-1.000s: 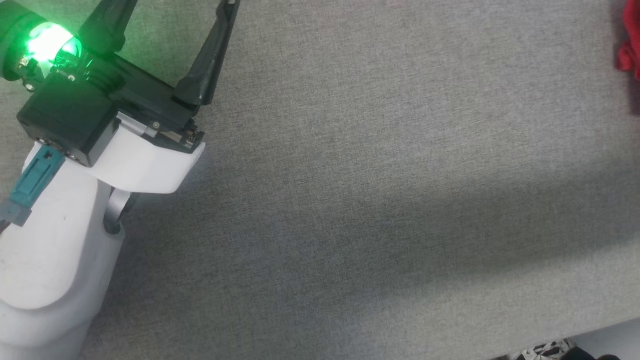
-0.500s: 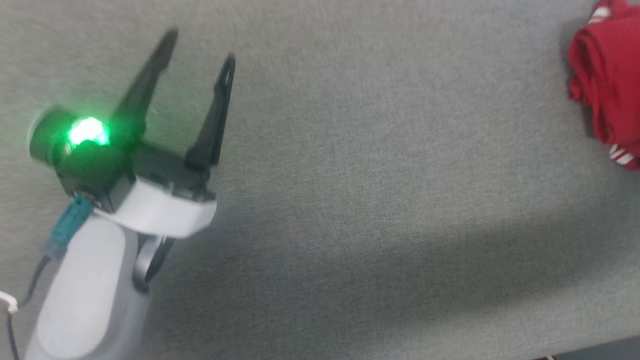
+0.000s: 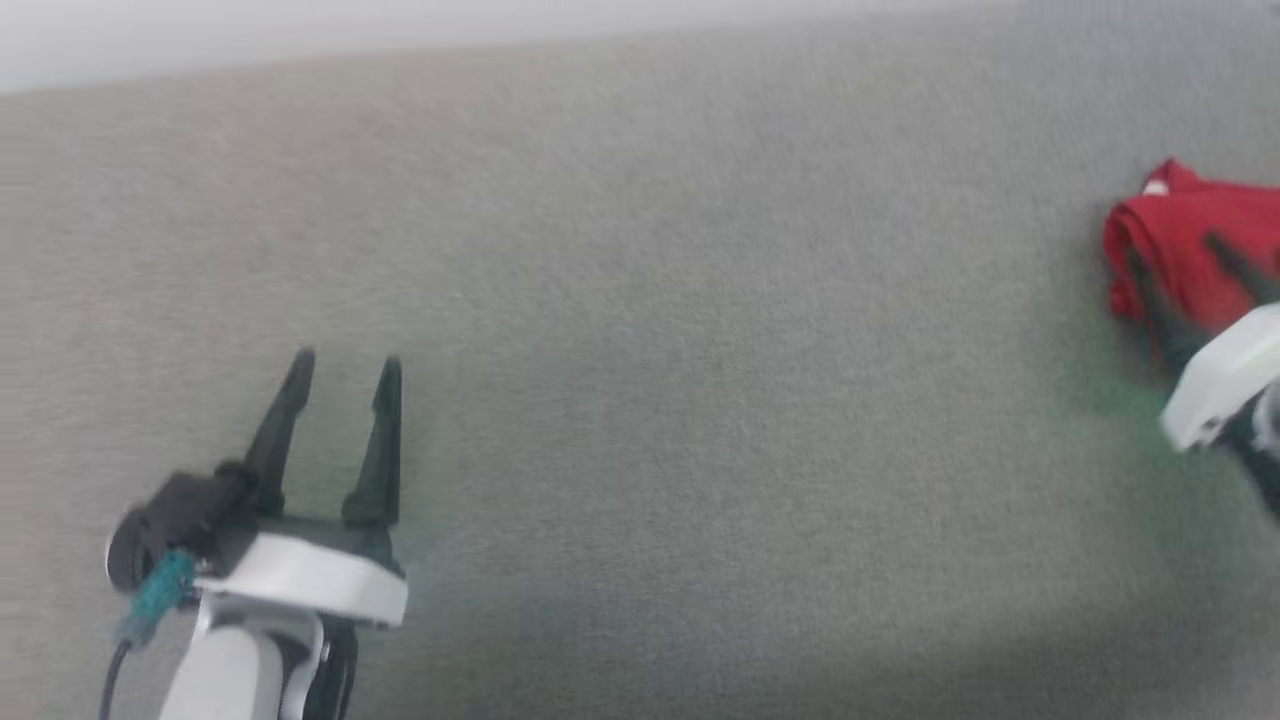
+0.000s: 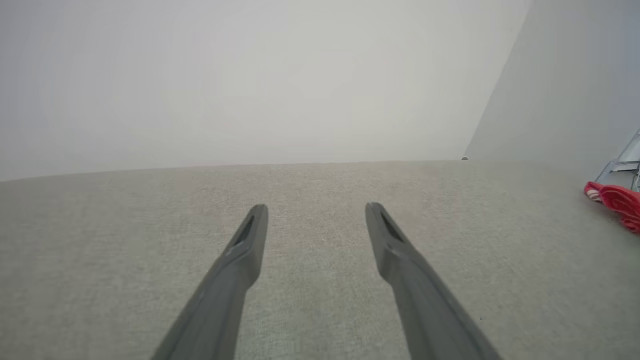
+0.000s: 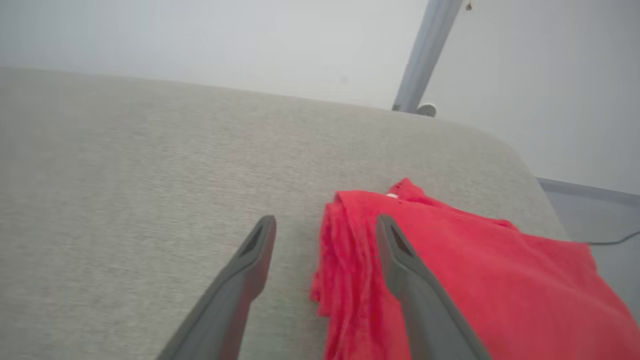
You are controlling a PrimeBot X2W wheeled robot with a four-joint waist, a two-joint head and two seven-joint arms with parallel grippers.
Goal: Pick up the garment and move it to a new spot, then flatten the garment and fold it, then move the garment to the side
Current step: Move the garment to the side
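**My view has swung right, onto the jersey**

The head camera has panned and tipped up in the last second, so the folded red jersey (image 3: 1180, 215) now shows at the right end of the bench (image 3: 700, 350). My right end effector (image 3: 1175, 255) is at its edge, fingers spread astride the fold and gripping nothing. That reads to me as set aside and released. My left end effector (image 3: 347, 360) is held level well above bare bench, well apart, also spread and empty.
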